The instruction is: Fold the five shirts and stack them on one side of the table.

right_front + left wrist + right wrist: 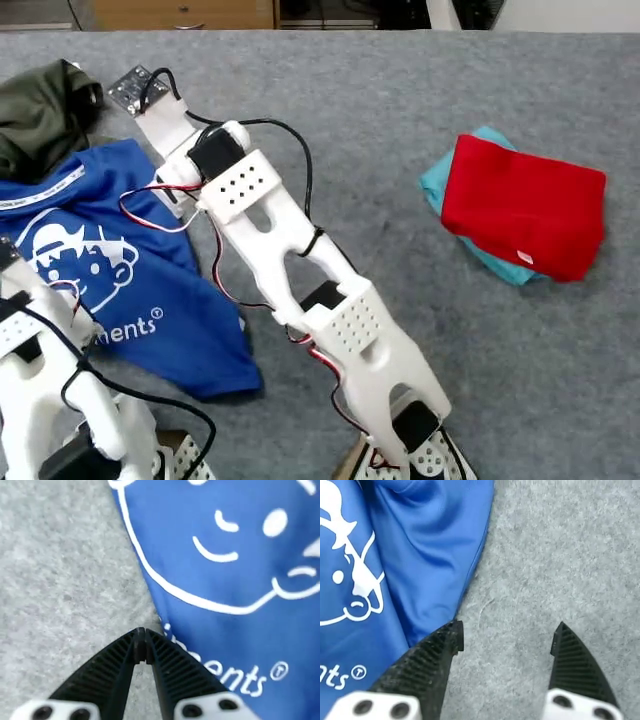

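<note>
A grey, felt-like cloth covers the whole table (400, 100), and beyond its far edge stands light wooden furniture with a drawer front (185, 12) beside darker, shadowed shapes.

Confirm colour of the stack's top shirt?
The top shirt is red; best in the high view.

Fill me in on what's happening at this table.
Two robot arms are at a blue shirt lying unfolded on the grey table. The left gripper is shut with its tips at the shirt's edge. The right gripper is open beside another edge. Across the table a folded red shirt sits on a teal shirt. A dark green shirt lies crumpled in a corner.
</note>
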You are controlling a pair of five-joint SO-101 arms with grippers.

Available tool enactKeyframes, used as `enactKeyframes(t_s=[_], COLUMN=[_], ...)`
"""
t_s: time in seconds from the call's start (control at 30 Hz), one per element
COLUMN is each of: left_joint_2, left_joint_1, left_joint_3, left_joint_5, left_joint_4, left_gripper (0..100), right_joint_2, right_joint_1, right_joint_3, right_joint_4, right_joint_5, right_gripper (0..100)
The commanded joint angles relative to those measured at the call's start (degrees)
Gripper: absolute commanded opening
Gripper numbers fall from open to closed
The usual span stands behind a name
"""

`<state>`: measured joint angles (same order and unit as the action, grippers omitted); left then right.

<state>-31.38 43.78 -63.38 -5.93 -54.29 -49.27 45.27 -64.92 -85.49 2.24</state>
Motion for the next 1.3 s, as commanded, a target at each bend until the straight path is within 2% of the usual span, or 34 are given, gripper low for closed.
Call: enactKeyframes(t_s=[0.0,0.2,0.3,0.43,0.63,0.9,1.03,1.27], left_joint_2=[0.0,-0.1,-0.1,0.4,0.7,5.8,6.5,5.9], left_joint_1=[0.6,-1.3,-6.1,-15.7,-30.8,-47.7,-59.1,-82.2], left_joint_3=[-1.8,-2.7,-3.0,-3.0,-3.3,-1.1,1.1,2.1], left_joint_5=[0.6,0.4,0.2,-3.9,-4.0,-4.4,-4.0,-4.0], left_joint_4=[3.2,3.3,3.3,1.8,-5.0,-3.7,-3.8,-4.0], left_gripper=[2,2,2,2,2,2,2,2], right_joint_2=[0.0,-3.1,-2.9,-2.4,-2.6,-2.5,-2.5,-1.5], right_joint_1=[-0.1,2.2,2.8,-0.9,-10.3,-22.4,-27.6,-36.4], right_joint_3=[-2.6,-3.1,-3.2,-7.3,-14.5,-20.5,-23.3,-23.3], right_joint_4=[1.7,7.0,9.1,7.2,-1.8,-12.2,-16.8,-16.9], right_joint_5=[-1.0,-1.1,-0.9,-0.3,0.4,0.4,0.4,0.4], right_gripper=[28.8,28.8,28.8,28.8,28.8,28.8,28.8,28.8])
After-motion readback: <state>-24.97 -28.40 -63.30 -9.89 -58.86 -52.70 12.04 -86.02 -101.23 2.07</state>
